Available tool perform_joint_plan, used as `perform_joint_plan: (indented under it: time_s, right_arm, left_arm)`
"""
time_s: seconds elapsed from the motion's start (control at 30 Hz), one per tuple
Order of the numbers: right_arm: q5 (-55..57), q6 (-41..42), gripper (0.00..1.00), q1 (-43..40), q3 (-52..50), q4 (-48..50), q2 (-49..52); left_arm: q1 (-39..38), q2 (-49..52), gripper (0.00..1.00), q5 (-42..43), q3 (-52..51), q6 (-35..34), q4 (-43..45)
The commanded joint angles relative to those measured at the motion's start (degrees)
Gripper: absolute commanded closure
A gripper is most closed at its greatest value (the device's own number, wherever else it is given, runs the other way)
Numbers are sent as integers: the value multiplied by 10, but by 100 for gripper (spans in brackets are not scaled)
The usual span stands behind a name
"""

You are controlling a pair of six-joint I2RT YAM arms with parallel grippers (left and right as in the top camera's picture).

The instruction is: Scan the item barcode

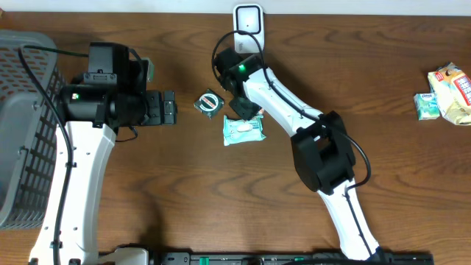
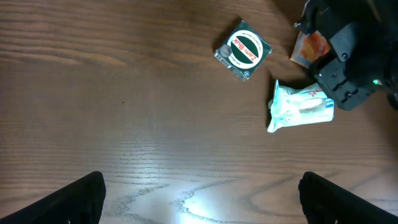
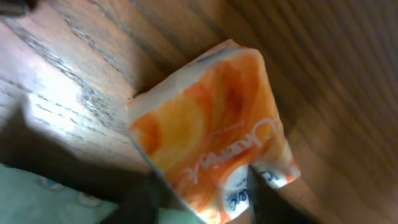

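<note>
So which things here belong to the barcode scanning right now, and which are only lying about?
In the job: orange packet, between the right fingers; white device at the table's far edge, probably the scanner.
Lying about: Zam-Buk tin; pale green wipes pack; grey basket; snack bag and small green packet far right; left fingers, open and idle.

The left gripper [image 1: 171, 109] points toward the right arm, jaws spread wide, its elbow folded behind it. The right gripper [image 3: 205, 202] points down from a stretched arm, its fingers [image 3: 140, 204] closing on the orange packet [image 3: 205, 124].
</note>
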Motion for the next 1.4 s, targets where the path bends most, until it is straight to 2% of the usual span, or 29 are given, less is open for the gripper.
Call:
perform_joint_plan:
  time_s: [0.0,0.07,0.1,0.3,0.4,0.6,0.73,0.93,1.03,1.27,1.37]
  right_arm:
    - [6,17,81,-2,-7,0,9]
    - [5,27,96,-2,-7,0,9]
    - [5,31,99,-2,-7,-1,9]
    - [-7,80,99,-14,13,-42,-9]
    - [-86,79,99,-38,35,-59,-33]
    - [-382,29,99,-130,50,-78,-74]
    - [-539,-10,99,-203,38,-101,-69]
    - [-636,-66,99,-281,-34,-102,-65]
    - [-629,-91,80,-294,-54,-121,-65]
    - [-618,-148,65,-268,-48,-141,-72]
    - [-566,-143,53,-238,-36,-121,-76]
  left_arm:
    - [-2,1,2,-5,-2,1,-3]
    - [-2,1,2,-5,-2,1,-3]
    - [-2,1,3,-5,-2,1,-3]
    - [-2,1,2,-5,-2,1,-3]
    - [-2,1,2,-5,-2,1,-3]
    - [-2,1,2,-5,-2,1,-3]
    - [-2,1,2,-5,-2,1,-3]
    - [-2,1,2,-5,-2,1,-3]
    - [-2,1,2,-5,-2,1,-3]
    - [-2,1,2,-5,-2,1,-3]
    - [-2,1,2,-5,-2,1,-3]
